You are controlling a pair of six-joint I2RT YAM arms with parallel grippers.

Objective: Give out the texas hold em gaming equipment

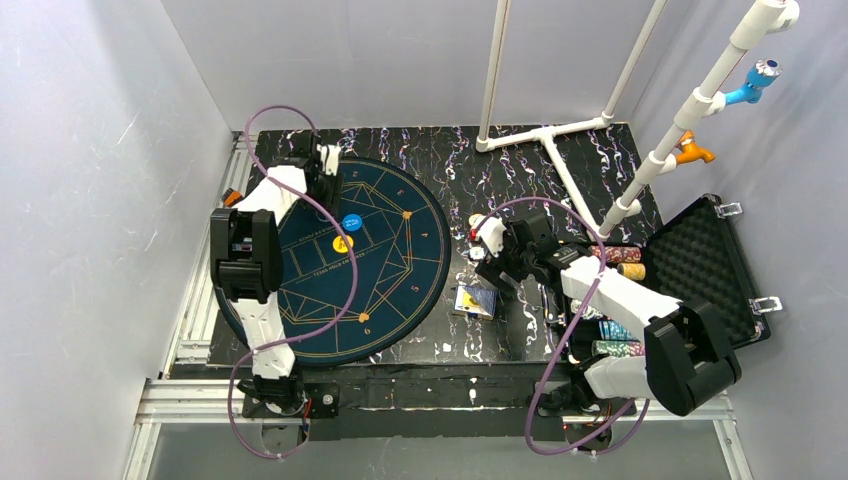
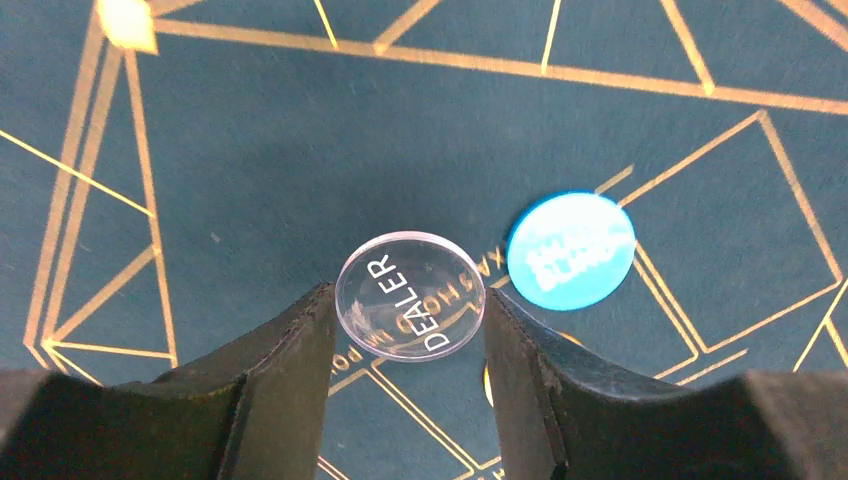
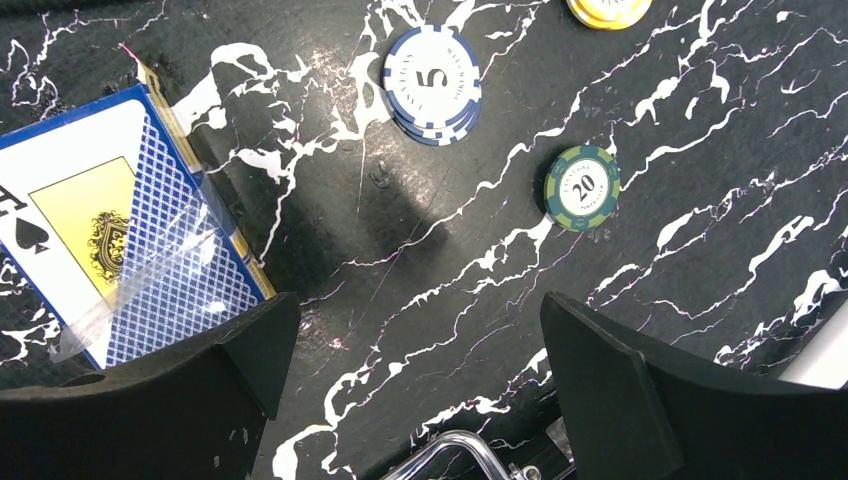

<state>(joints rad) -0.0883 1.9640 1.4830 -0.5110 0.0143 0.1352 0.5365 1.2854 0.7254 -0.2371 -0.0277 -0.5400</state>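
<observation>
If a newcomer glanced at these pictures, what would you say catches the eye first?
The big dark-blue mat with gold lines fills the left of the overhead view. Over it, the left gripper pinches a clear DEALER button, a blue button just beside. Right of the mat, near the open right gripper, lie a card deck and chips.

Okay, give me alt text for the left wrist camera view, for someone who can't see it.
The left gripper pinches a clear round disc marked DEALER by its edges, over a dark-blue mat with gold lines. A blue button disc lies on the mat just to its right in the picture.
</observation>
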